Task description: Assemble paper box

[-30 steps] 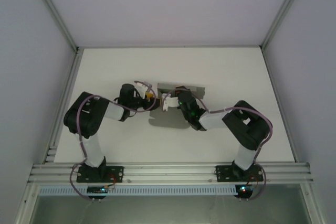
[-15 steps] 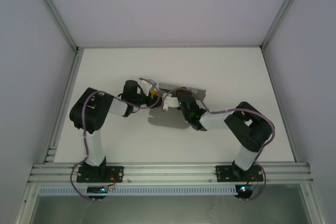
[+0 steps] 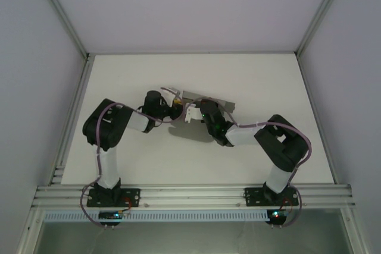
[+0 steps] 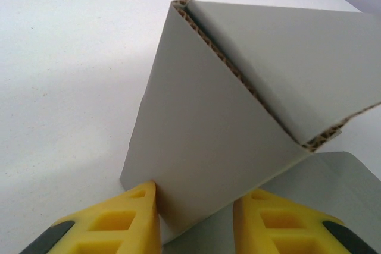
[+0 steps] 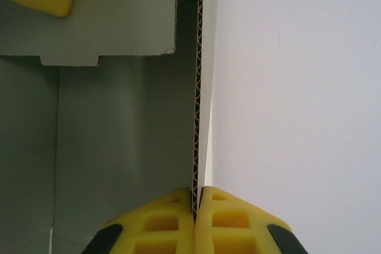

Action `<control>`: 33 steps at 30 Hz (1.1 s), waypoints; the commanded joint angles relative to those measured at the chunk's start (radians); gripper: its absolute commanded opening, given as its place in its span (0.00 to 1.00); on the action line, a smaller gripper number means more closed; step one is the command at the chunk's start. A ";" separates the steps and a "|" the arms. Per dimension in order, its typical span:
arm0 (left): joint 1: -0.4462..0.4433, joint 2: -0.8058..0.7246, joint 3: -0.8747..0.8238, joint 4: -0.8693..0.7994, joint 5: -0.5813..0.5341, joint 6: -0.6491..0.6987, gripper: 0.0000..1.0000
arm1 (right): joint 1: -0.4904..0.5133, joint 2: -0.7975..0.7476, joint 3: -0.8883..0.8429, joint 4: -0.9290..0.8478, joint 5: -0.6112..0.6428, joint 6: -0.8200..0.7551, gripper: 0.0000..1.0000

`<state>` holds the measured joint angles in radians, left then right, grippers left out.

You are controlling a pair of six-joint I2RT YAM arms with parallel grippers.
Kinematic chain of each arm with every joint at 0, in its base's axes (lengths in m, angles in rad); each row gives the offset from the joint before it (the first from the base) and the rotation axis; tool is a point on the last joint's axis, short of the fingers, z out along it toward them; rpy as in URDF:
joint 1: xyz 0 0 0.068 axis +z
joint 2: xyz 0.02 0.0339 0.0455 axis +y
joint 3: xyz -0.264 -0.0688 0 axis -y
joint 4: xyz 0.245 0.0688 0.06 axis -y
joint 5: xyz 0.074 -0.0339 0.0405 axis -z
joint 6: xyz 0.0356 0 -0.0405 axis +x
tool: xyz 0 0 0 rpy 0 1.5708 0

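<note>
The left arm (image 3: pixel 110 132) and right arm (image 3: pixel 280 144) — black joints, white links, looped purple cables (image 3: pixel 306 141) — carry yellow claw fingers (image 4: pixel 128 224).

grey corrugated paper box (image 4: pixel 202 135), partly folded, one wall upright, mid-table (image 3: pixel 119 75).

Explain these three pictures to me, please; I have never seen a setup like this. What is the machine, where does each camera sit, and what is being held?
The machine is two robot arms bolted at the near edge of a white table. The wide picture looks down from above and behind them, with the left arm on the left and the right arm on the right. The other two pictures come from small cameras on the wrists, so each shows its own yellow fingers. On the table is a half-folded grey paper box. The right gripper is shut on the edge of one upright card wall. The left gripper has its fingers on either side of a folded flap. I cannot tell whether it is pinching the flap.
</note>
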<state>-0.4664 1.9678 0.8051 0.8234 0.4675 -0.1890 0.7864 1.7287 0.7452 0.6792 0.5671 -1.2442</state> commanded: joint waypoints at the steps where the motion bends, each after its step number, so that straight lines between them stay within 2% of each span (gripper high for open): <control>1: -0.026 0.016 0.019 0.083 -0.104 -0.080 0.03 | 0.037 0.047 -0.027 -0.128 -0.179 0.026 0.00; 2: -0.025 0.010 0.005 0.096 -0.121 -0.096 0.00 | 0.029 0.045 -0.030 -0.124 -0.175 0.027 0.00; 8: -0.028 -0.022 -0.049 0.129 -0.206 -0.125 0.00 | -0.010 0.034 -0.025 -0.121 -0.183 0.007 0.00; 10: -0.028 -0.013 -0.042 0.135 -0.147 -0.082 0.00 | -0.013 0.033 -0.015 -0.140 -0.202 0.011 0.00; 12: -0.024 0.002 -0.028 0.137 -0.067 -0.039 0.08 | -0.018 0.038 -0.007 -0.146 -0.210 0.011 0.00; 14: -0.010 0.009 -0.008 0.113 -0.032 -0.028 0.30 | -0.023 0.041 -0.004 -0.155 -0.220 0.012 0.00; 16: 0.015 0.007 0.000 0.104 0.011 -0.047 0.42 | -0.026 0.040 0.000 -0.169 -0.226 0.011 0.00; 19: 0.055 0.008 0.002 0.152 0.149 -0.080 0.54 | -0.027 0.032 0.006 -0.193 -0.230 0.017 0.00; 24: 0.055 0.008 0.040 0.096 0.216 -0.038 0.59 | -0.030 0.027 0.019 -0.220 -0.240 0.027 0.00; 29: 0.034 0.019 0.087 0.006 0.198 -0.012 0.63 | -0.028 0.033 0.029 -0.215 -0.241 0.028 0.00; 30: 0.033 0.018 0.092 -0.005 0.196 -0.008 0.61 | -0.027 0.034 0.032 -0.217 -0.241 0.029 0.00; 32: 0.029 0.020 0.097 -0.024 0.165 -0.005 0.46 | -0.027 0.037 0.033 -0.218 -0.240 0.031 0.00; 33: 0.026 0.020 0.102 -0.041 0.146 -0.001 0.46 | -0.027 0.038 0.033 -0.216 -0.242 0.035 0.00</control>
<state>-0.4118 1.9842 0.8574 0.7826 0.6090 -0.2131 0.7330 1.7294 0.7910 0.6178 0.4507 -1.2369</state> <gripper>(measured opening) 0.473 0.053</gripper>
